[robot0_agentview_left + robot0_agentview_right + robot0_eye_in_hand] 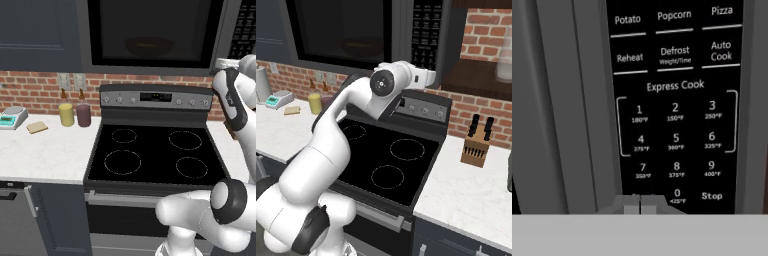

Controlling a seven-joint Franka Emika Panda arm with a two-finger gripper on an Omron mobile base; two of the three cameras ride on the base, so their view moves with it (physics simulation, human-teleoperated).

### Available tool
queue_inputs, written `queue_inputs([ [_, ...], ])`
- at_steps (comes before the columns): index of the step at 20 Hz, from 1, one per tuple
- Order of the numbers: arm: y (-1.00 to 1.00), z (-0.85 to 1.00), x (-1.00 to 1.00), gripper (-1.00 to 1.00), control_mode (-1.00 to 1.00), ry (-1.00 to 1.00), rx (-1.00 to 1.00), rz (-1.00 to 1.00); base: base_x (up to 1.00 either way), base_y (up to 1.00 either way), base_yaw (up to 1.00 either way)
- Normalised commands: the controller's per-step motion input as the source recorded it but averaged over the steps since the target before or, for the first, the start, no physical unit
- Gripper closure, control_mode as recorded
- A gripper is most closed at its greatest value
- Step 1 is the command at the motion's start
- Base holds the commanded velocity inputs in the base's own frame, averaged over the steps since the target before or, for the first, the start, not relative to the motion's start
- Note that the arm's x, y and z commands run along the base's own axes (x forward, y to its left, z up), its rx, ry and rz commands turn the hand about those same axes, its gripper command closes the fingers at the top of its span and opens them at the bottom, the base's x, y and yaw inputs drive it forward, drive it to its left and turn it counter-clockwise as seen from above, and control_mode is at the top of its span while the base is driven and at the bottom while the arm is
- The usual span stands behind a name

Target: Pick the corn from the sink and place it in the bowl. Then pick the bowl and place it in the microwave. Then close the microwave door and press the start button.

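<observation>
Currently you are holding gripper [640, 205], jaws together, at button panel [674, 107] bottom edge; start key hidden, so you are risking hitting 0 instead.

A: How does the arm [321, 150] stand?

B: It rises from the base, bends at a dark elbow joint [381, 82] and reaches up and forward, the forearm sloping steeply upward.

A: And the wrist?

B: It points the hand straight ahead, away from the base.

A: The gripper [640, 204]?

B: Its two fingertips are pressed together, no gap between them, and nothing is held.
</observation>
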Motion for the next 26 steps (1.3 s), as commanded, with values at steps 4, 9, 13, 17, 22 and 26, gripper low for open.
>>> queue_inputs([
  [4,0.0,-0.08,0.21,1.0,-1.0,0.0,0.0,0.0,0.0,0.0,0.0],
  [9,0.0,-0.1,0.24,1.0,-1.0,0.0,0.0,0.0,0.0,0.0,0.0],
  [13,0.0,-0.09,0.25,1.0,-1.0,0.0,0.0,0.0,0.0,0.0,0.0],
  [17,-0.1,-0.12,0.29,1.0,-1.0,0.0,0.0,0.0,0.0,0.0,0.0],
  [22,-0.28,-0.23,0.34,1.0,-1.0,0.0,0.0,0.01,0.0,0.0,0.0],
  [26,-0.23,-0.24,0.23,1.0,-1.0,0.0,0.0,0.01,0.0,0.0,0.0],
])
